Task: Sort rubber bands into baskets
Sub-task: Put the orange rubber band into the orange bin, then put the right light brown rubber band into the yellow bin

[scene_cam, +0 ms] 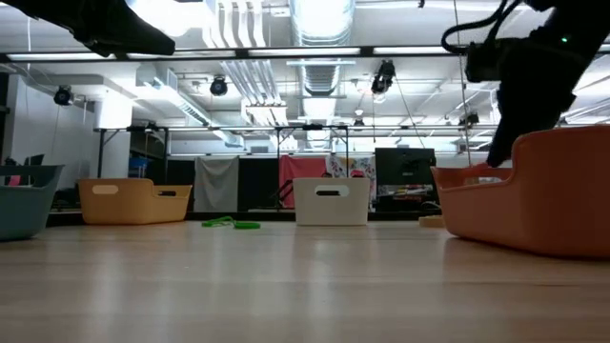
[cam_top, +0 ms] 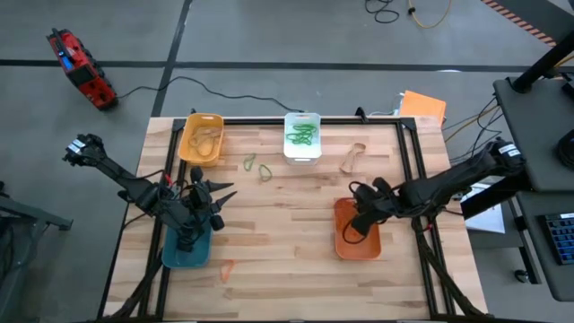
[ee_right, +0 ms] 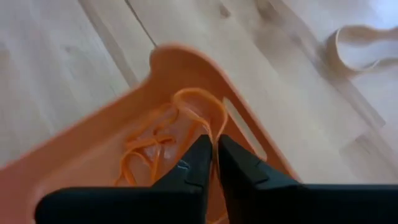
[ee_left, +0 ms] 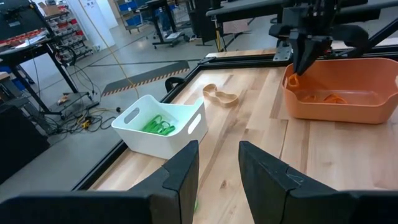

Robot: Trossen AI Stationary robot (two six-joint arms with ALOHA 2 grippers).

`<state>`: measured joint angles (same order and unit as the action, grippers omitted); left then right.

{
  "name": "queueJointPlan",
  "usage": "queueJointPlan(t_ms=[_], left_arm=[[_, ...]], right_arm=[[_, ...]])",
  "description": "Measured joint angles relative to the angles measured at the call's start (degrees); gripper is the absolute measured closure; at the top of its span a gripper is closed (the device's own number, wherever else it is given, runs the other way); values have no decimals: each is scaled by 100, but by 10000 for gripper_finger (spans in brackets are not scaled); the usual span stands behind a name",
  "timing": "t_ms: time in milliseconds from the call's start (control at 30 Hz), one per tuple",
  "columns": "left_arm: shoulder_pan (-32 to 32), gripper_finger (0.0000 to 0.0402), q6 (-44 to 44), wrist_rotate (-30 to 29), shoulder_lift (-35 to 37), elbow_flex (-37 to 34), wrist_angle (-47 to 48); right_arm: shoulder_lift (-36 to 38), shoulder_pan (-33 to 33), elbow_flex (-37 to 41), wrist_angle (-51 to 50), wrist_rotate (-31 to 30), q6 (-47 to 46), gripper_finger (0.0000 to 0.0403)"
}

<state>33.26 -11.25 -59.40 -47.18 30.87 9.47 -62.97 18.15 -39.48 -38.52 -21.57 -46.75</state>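
My right gripper (cam_top: 356,226) is over the orange basket (cam_top: 369,244), shut on an orange rubber band (ee_right: 200,104). More orange bands (ee_right: 142,157) lie in that basket. My left gripper (cam_top: 218,195) is open and empty above the far end of the teal basket (cam_top: 186,249). The yellow basket (cam_top: 201,139) holds tan bands. The white basket (cam_top: 302,135) holds green bands. Two green bands (cam_top: 257,166), a tan band (cam_top: 352,157) and an orange band (cam_top: 225,268) lie loose on the table. My right gripper pinches one side of the orange band's loop (ee_right: 216,132) between its two fingertips, coming from above and pointing down into the basket. The rest of the loop stands free beyond the fingertips, slack, over the basket's inside; it also shows in the left wrist view (ee_left: 292,81).
The baskets stand on a wooden table with a black frame rail (cam_top: 269,121) along its edges. Bare wood lies in the middle between the two arms. An orange sheet (cam_top: 423,105) sits at the far right corner.
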Motion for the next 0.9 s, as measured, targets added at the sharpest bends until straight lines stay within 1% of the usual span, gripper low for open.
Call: queueJointPlan(t_ms=[333,433,500,567,733,800,900], left_arm=[[0,303,0,2,0,0,-3],[0,303,0,2,0,0,-4],[0,303,0,2,0,0,-4],[0,303,0,2,0,0,-4],[0,303,0,2,0,0,-4],[0,303,0,2,0,0,-4],[0,303,0,2,0,0,-4]], right_arm=[[-88,14,55,71,-93,-131,296],[-92,14,46,594,-158,122,279],[-144,14,46,1215,-304,544,271],[-241,14,62,2010,-437,1172,267],[-667,12,283,4559,-430,3210,264],[-910,12,350,5460,-397,3848,266],[-1280,12,365,6281,-394,4515,270]])
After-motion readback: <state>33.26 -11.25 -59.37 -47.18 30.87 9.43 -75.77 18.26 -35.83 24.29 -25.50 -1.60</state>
